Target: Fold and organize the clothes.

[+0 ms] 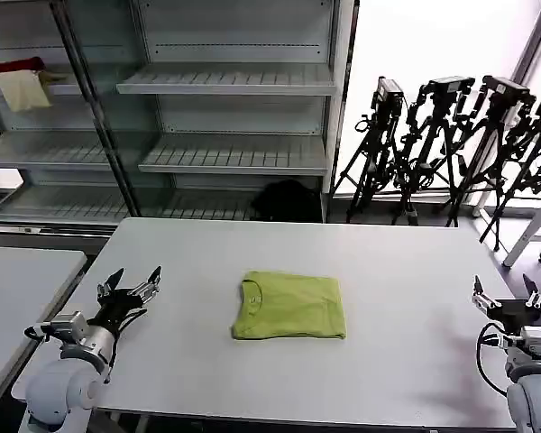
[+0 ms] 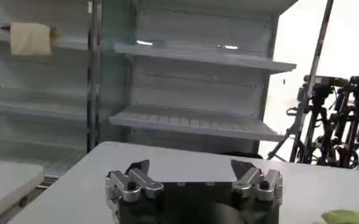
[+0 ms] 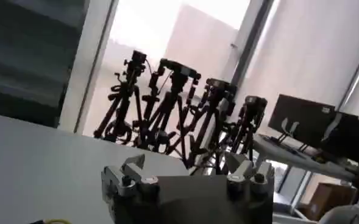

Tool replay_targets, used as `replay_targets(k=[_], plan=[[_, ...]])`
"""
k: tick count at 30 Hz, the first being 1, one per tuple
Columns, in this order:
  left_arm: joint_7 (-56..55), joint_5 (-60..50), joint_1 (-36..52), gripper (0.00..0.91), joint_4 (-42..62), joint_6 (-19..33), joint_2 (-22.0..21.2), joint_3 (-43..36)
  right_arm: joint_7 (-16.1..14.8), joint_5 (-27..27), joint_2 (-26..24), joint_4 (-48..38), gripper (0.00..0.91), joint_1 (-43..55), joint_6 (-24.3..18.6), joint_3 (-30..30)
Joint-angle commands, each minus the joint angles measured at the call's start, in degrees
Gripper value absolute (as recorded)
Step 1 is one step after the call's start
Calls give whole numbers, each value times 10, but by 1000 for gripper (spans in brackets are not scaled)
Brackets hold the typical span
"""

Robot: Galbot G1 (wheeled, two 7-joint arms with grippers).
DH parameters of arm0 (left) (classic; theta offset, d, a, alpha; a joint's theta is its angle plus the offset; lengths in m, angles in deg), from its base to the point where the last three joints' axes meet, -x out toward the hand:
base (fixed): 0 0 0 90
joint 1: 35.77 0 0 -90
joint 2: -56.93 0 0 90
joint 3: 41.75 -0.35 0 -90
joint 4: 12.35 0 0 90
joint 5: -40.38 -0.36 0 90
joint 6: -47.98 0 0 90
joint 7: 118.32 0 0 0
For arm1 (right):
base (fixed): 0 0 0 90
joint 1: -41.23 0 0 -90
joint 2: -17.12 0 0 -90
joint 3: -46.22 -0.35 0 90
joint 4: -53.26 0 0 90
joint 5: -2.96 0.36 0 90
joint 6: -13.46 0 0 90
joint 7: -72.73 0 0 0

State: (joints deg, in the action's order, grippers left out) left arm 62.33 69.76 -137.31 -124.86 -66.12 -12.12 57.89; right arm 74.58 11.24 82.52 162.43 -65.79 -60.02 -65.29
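Note:
The clothes, one lime-green T-shirt, lie folded into a compact rectangle at the middle of the grey table, collar toward the left; a green edge of the T-shirt shows in the left wrist view. My left gripper rests open at the table's left side, well apart from the shirt, its fingers spread wide with nothing between them. At the table's right edge my right gripper also stands open and empty, fingers far apart.
Metal shelving stands behind the table, with red and cream cloths on an upper left shelf. Several camera tripods crowd the back right. A second table sits to the left. A dark bundle lies on the bottom shelf.

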Motion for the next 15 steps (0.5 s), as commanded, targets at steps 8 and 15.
replay_targets(k=[8,15], plan=[[1,12,-6,907,28,37,2,0,-23,43,-15,-2,907,-3,10,-11],[0,12,-8,907,26,37,1,2,-22,51,-13,-3,907,5,16,-5]])
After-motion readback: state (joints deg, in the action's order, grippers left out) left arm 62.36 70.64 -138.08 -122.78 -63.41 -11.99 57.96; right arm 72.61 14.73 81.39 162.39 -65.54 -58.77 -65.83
